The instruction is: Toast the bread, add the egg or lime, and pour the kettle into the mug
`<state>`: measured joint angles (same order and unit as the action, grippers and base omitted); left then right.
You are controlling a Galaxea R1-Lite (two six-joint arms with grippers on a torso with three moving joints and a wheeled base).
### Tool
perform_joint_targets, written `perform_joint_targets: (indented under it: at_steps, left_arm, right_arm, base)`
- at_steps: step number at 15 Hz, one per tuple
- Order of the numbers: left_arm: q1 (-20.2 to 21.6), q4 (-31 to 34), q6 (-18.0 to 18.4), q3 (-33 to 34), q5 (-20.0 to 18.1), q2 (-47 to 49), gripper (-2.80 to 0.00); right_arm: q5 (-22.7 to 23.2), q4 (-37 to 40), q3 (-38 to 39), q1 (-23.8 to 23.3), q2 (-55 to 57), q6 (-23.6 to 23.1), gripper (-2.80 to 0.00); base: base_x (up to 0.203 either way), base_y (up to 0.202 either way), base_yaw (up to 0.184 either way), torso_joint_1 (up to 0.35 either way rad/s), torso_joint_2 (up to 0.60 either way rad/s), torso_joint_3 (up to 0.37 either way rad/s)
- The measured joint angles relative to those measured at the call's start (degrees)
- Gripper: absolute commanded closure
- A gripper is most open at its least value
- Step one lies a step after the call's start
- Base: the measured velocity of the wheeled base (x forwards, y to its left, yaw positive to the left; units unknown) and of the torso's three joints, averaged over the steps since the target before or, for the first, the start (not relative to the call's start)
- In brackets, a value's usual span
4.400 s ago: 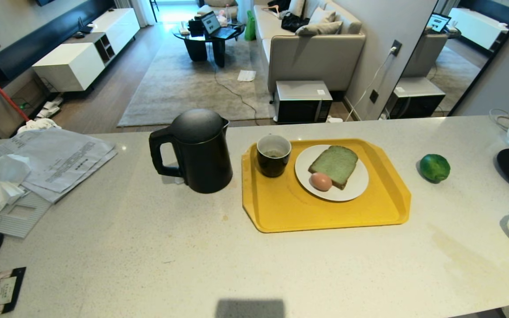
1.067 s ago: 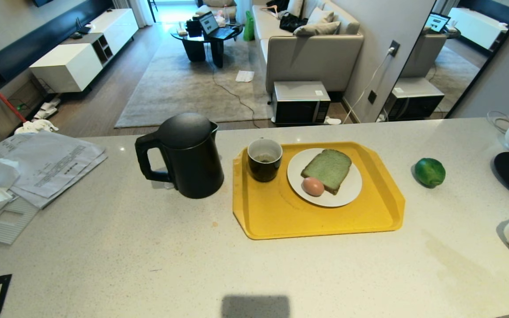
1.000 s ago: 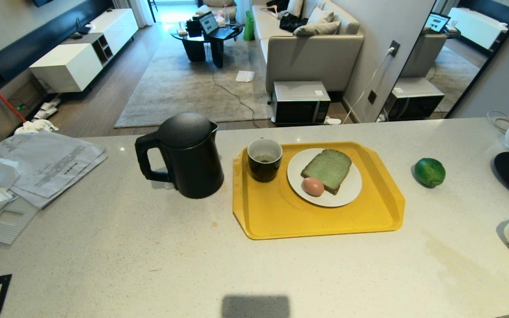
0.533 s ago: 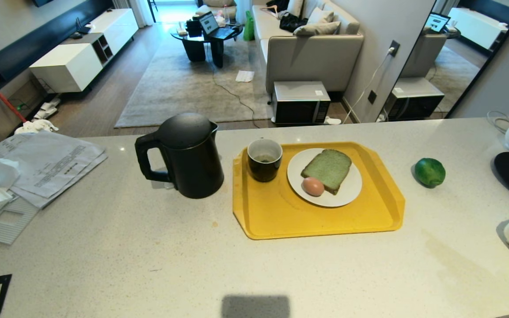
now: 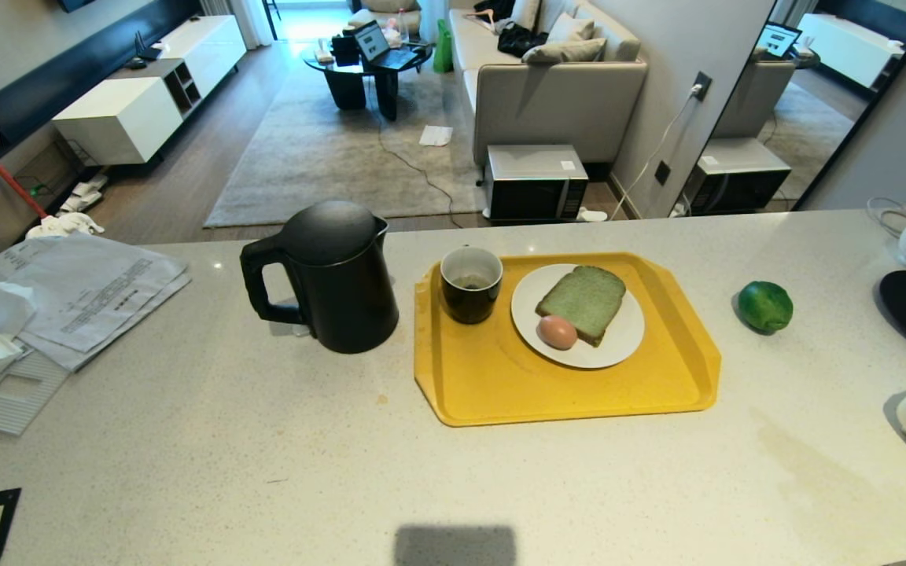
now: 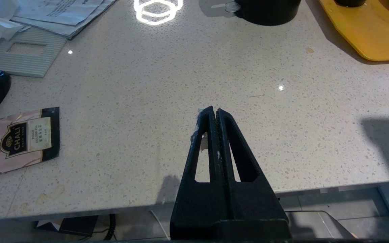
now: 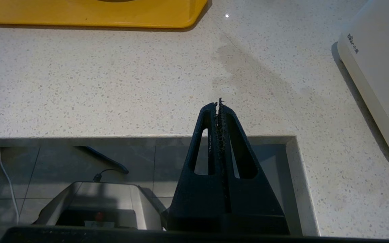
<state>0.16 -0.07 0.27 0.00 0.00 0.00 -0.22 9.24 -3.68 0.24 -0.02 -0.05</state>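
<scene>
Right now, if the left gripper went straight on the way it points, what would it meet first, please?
Probably the tall matte-black electric kettle. The shut left gripper hovers over bare speckled white countertop, aimed slightly to the side of it; depth is unclear, so it may touch the counter first.

The bread (image 5: 582,293), a thick greenish slice with a darker crust, lies flat on a white plate (image 5: 618,346) on the yellow tray (image 5: 500,385), with the pinkish-brown egg (image 5: 557,332) touching its near corner on the same plate. The mug (image 5: 470,284), black outside and white inside, stands upright on the tray just left of the plate, and the tall matte-black kettle (image 5: 327,275) stands upright on the counter (image 5: 264,472) left of the tray, handle pointing left. The glossy green lime (image 5: 765,306) sits alone on the counter, right of the tray.
</scene>
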Motion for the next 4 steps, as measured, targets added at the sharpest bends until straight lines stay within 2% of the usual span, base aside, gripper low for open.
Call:
perform_joint_targets:
  at_steps: [4]
  left_arm:
    - [0.0,0.0,0.0,0.0,0.0,0.0,0.0]
  right_arm:
    - [0.0,0.1,0.0,0.0,0.0,0.0,0.0]
  base:
    - [0.0,0.0,0.0,0.0,0.0,0.0]
